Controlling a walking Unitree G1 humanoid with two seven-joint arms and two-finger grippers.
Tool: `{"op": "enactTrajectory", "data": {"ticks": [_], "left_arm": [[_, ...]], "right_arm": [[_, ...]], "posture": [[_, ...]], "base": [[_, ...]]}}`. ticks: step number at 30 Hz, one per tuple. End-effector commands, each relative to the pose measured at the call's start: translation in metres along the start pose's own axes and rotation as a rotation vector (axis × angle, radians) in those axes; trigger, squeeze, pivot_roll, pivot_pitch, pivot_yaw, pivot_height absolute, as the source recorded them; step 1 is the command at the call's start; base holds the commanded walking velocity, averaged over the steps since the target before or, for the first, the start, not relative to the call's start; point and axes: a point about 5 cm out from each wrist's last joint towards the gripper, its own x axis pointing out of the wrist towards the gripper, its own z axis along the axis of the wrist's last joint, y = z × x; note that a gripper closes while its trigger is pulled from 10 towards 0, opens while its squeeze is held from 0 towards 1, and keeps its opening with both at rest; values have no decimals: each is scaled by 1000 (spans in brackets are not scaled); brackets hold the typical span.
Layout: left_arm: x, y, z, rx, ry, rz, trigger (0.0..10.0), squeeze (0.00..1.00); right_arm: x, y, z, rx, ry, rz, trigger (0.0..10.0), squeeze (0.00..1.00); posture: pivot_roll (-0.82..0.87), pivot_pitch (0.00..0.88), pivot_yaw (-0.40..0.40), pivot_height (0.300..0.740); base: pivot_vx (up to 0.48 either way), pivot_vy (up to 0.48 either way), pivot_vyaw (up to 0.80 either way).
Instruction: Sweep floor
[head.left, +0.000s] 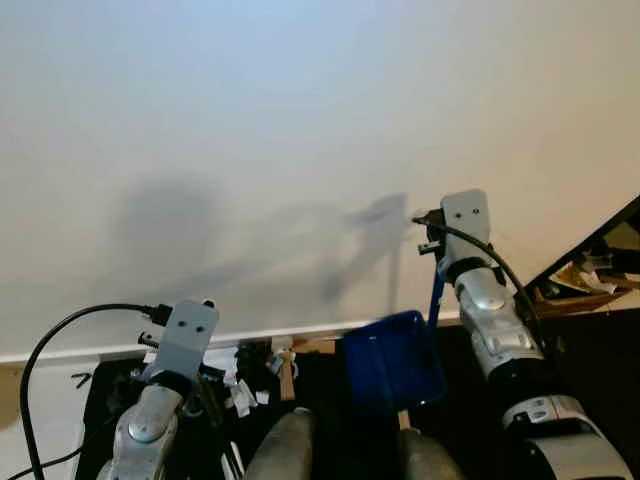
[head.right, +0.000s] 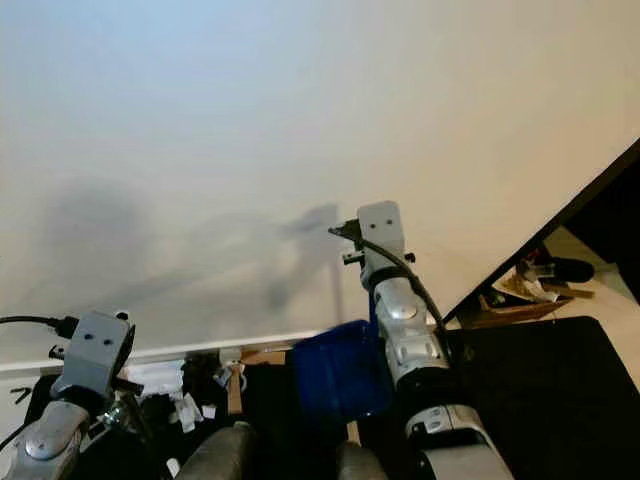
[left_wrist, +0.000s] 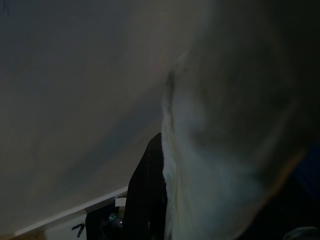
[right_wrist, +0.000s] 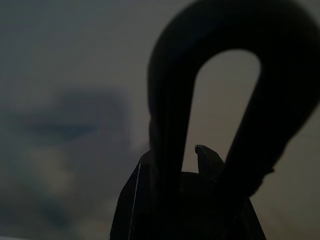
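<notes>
Pale wall ahead, right end effector raised, clamped on blue dustpan handle; left end effector's state unclear.

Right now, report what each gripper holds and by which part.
The right gripper holds the blue dustpan by the looped end of its handle. What the left gripper holds cannot be told.

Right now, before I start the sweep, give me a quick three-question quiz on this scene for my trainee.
1. True or false: the blue dustpan hangs from the left arm.
2. The paper scraps lie: A) on the dark floor by the baseboard; B) inside the dustpan; C) on a shelf.
3. Fill in: the robot faces a plain white ____.

Key: 1. False; its handle loop sits in the right claw. 2. A. 3. wall.
</notes>
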Motion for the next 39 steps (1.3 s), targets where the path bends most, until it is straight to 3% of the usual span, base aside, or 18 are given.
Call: {"op": "enactTrajectory", "data": {"ticks": [1,11,20,32,39], "left_arm": [[-4,1,-4,7,21,-10,10000,0],[-5,2,-4,14,23,-13,10000,0],[-6,2,-4,16,26,-20,10000,0],[-6,3,-3,20,27,-21,10000,0],[-7,3,-3,19,29,-20,10000,0]], "right_arm": [[2,1,4,-14,-50,-15,10000,0],[-1,15,-9,-92,-56,-57,10000,0],[-8,24,-21,-68,-27,-71,10000,0],[6,28,9,-5,-156,-89,10000,0],[5,28,5,-26,-147,-92,10000,0]], "posture": [[269,127,-10,740],[284,129,0,740],[286,134,7,740],[293,135,9,740],[300,137,13,740]], "base": [[0,0,0],[0,0,0],[0,0,0],[0,0,0],[0,0,0]]}}
